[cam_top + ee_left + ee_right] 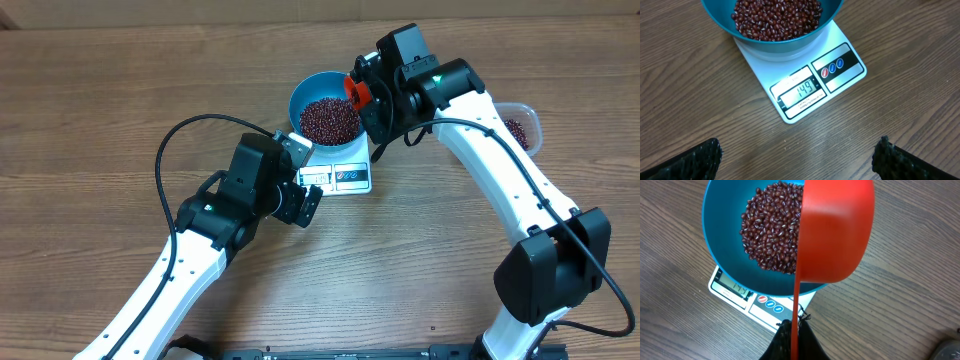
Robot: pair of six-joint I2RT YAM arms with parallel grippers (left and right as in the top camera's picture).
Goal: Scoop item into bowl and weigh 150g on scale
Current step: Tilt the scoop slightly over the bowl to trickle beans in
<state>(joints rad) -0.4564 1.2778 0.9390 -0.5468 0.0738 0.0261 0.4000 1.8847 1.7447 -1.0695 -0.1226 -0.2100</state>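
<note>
The blue bowl (296,100) stands on the white scale (345,178) and holds a heap of dark red beans (330,120). The scale's display (802,90) reads 149. My right gripper (796,340) is shut on the thin handle of a red scoop (835,230). The scoop is tipped on its side above the bowl's right rim (720,225), and its inside is hidden. My left gripper (797,160) hangs open over bare table in front of the scale (840,75), with nothing between its fingers (695,162).
A clear plastic container (525,125) with more beans stands to the right of the bowl, partly behind the right arm. Both arms reach in from the near edge, and wooden tabletop surrounds the scale.
</note>
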